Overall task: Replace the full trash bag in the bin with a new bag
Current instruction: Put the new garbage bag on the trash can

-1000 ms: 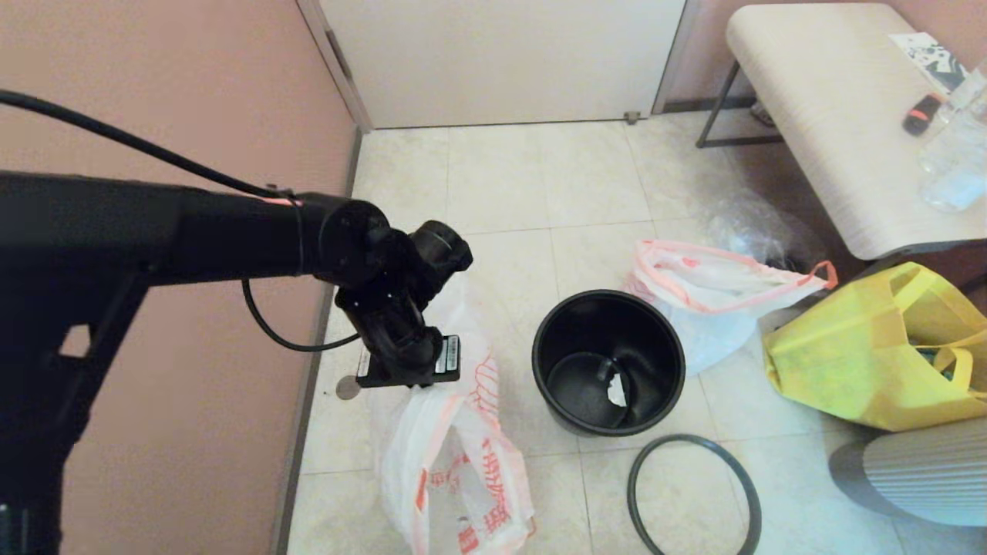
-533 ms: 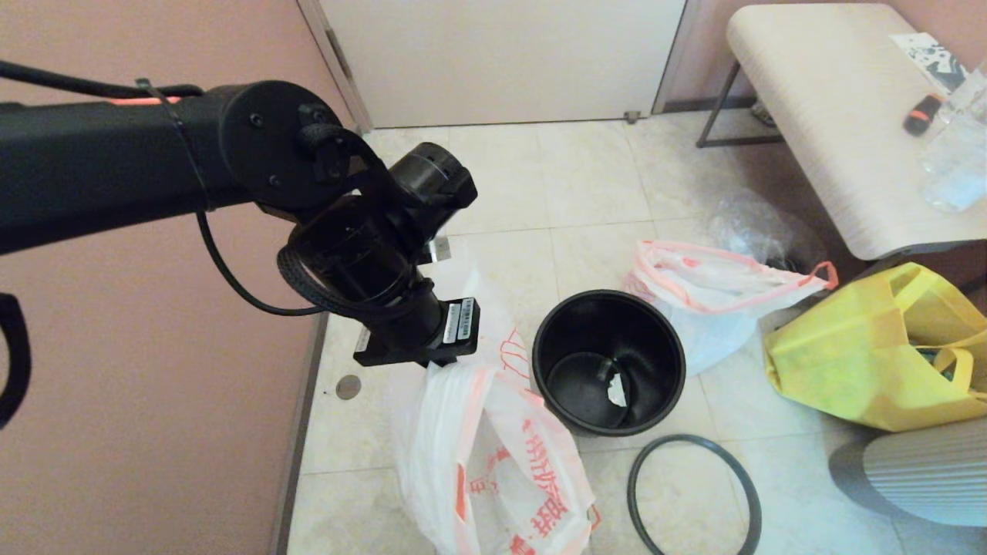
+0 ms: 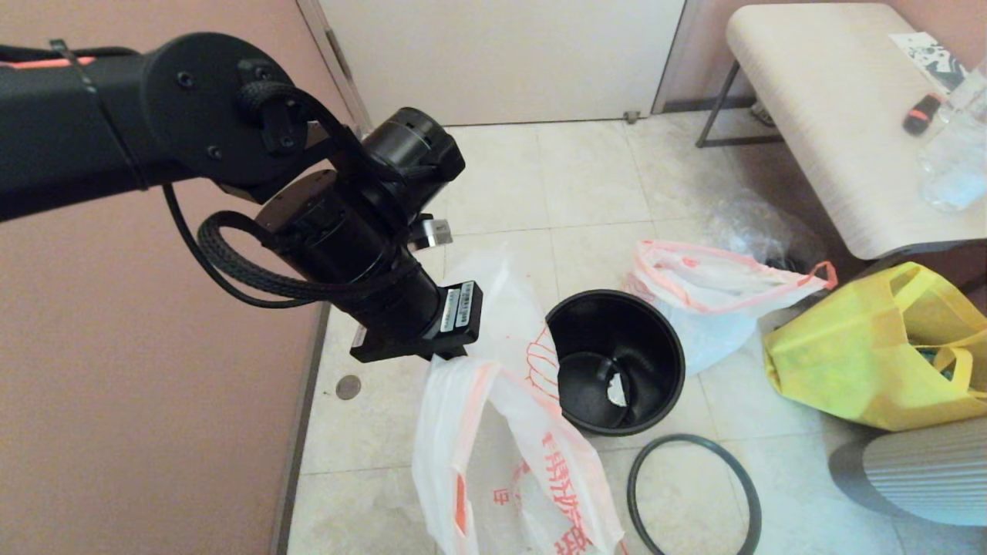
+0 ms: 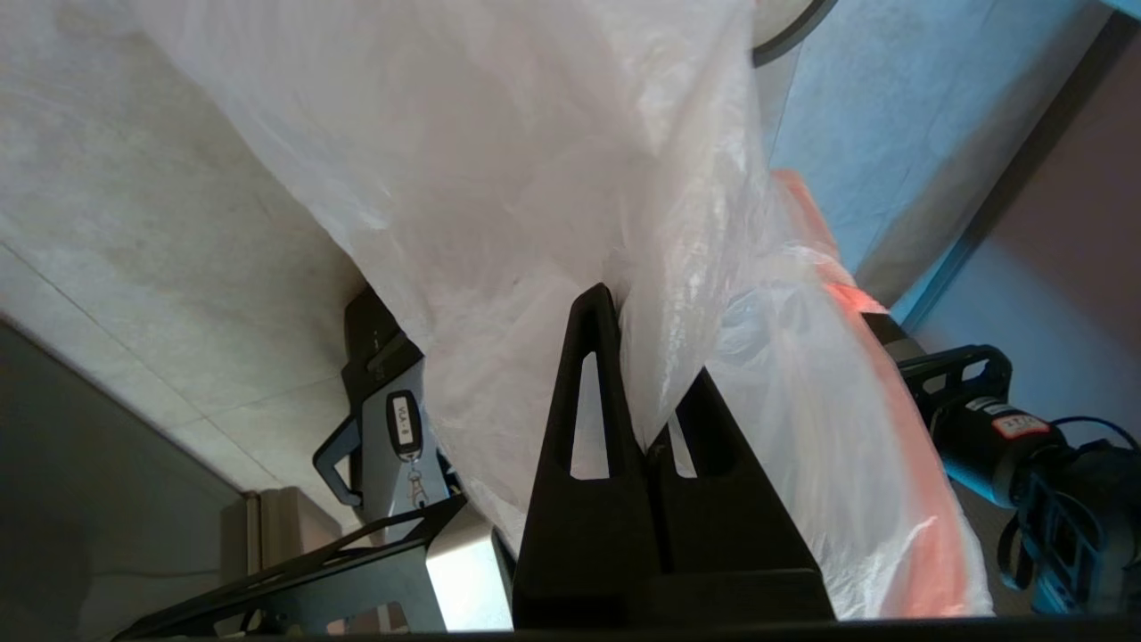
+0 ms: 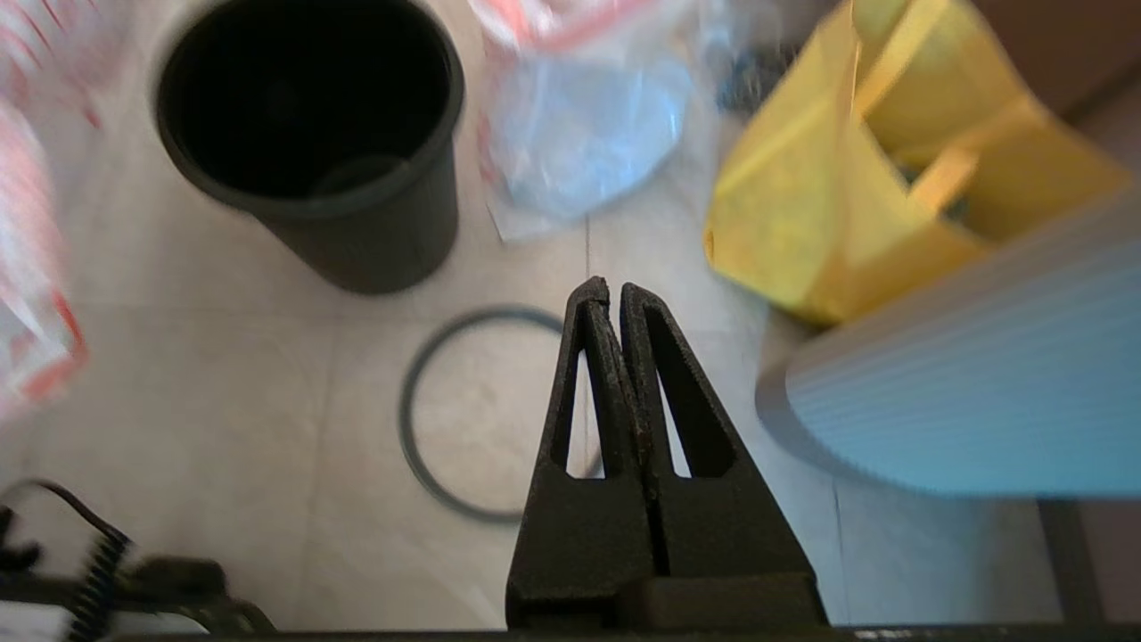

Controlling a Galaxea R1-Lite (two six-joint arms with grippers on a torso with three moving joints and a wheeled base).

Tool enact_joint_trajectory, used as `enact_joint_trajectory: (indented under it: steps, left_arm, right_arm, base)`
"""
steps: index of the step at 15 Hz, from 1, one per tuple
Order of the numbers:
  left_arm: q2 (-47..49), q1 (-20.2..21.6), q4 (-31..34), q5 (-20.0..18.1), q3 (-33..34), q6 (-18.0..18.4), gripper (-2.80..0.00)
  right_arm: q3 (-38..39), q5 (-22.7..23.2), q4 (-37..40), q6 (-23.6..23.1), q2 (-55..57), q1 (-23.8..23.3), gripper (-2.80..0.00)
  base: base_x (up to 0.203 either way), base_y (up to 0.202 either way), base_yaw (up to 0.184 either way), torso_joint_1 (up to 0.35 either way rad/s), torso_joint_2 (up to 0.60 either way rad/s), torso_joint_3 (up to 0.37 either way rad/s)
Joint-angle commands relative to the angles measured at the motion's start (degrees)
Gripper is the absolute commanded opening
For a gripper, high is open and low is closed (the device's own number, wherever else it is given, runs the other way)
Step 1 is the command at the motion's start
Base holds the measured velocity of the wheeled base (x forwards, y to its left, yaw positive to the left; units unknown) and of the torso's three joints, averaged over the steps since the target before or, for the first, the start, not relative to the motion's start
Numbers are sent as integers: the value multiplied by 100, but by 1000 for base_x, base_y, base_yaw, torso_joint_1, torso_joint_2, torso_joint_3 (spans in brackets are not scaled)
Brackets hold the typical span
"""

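Note:
My left gripper (image 4: 637, 357) is shut on a pinch of the new bag (image 3: 501, 432), a thin white bag with orange-pink rim and red print. The bag hangs off the floor, and a fold of it laps over the left rim of the bin. In the head view the wrist hides the fingers. The black bin (image 3: 663, 339) stands empty and upright on the tiles, its dark-grey hoop (image 3: 686, 438) lying flat in front of it. The full trash bag (image 3: 709, 293) lies behind the bin to the right. My right gripper (image 5: 606, 290) hovers shut and empty above the hoop (image 5: 406, 419).
A yellow tote bag (image 3: 871, 347) and a grey ribbed cylinder (image 3: 925, 470) stand right of the bin. A clear bag with dark items (image 3: 752, 223) lies by a bench (image 3: 833, 116) at the back right. A pink wall (image 3: 154, 385) runs along the left.
My left arm has risen and swung right toward the bin, carrying the new bag higher. The bag has spread open and now overlaps the bin's left rim.

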Motion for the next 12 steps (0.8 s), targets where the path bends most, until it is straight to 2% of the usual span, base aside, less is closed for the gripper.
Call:
enact_joint_trajectory:
  steps: [1, 4, 6, 9, 11, 12]
  left_arm:
    - [-39, -22, 25, -4, -1, -15, -280]
    - [-51, -203, 67, -4, 51, -41, -280]
    - [-74, -272, 76, -4, 78, -56, -280]
    - [-47, -334, 71, 3, 78, -112, -280]
    - [-39, -353, 60, 14, 75, -117, -280]
    - [-46, -353, 60, 14, 69, -121, -280]
  right_arm:
    - [-642, 181, -15, 84, 1258, 41, -280]
    - [-1589, 913, -148, 247, 3115, 122, -280]
    - [-2226, 1389, -207, 293, 4176, 365, -280]
    - [-2992, 1629, -259, 349, 5602, 1443, -280]
    - [-3372, 1497, -357, 564, 6473, 2377, -280]
    - [-3498, 1440, -508, 717, 6792, 2697, -280]
  base:
    - [0, 0, 0, 0, 0, 0]
    - [0, 0, 0, 0, 0, 0]
    - [0, 0, 0, 0, 0, 0]
    - [0, 0, 0, 0, 0, 0]
    - [0, 0, 0, 0, 0, 0]
    - [0, 0, 0, 0, 0, 0]
